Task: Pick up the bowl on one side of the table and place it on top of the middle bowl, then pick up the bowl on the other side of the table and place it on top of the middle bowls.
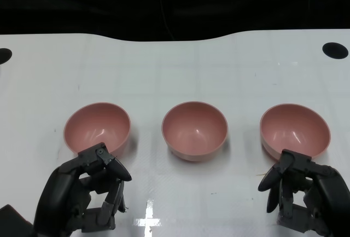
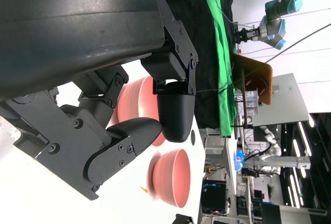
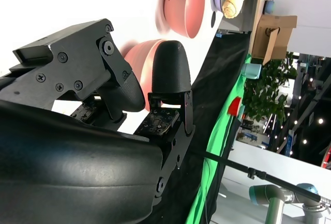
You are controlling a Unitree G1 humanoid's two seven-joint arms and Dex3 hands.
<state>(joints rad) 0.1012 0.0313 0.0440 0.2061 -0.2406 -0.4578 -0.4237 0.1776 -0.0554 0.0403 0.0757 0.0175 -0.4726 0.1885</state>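
Observation:
Three pink bowls stand in a row on the white table (image 1: pixel 175 67): the left bowl (image 1: pixel 97 126), the middle bowl (image 1: pixel 194 129) and the right bowl (image 1: pixel 295 130), all upright and apart. My left hand (image 1: pixel 90 193) sits just in front of the left bowl's near rim, fingers closed, holding nothing. My right hand (image 1: pixel 303 193) sits the same way before the right bowl, also holding nothing. In the left wrist view the fingers (image 2: pixel 129 136) partly cover one bowl (image 2: pixel 135 102), with a second bowl (image 2: pixel 170 177) beside it. The right wrist view shows a bowl (image 3: pixel 142 58) behind the fingers (image 3: pixel 168 69) and another (image 3: pixel 183 6) farther off.
A black round hole (image 1: pixel 334 50) lies at the table's far right, and part of another (image 1: pixel 3 56) at the far left edge. A black backdrop runs behind the table's far edge. White tabletop lies between the bowls and between the hands.

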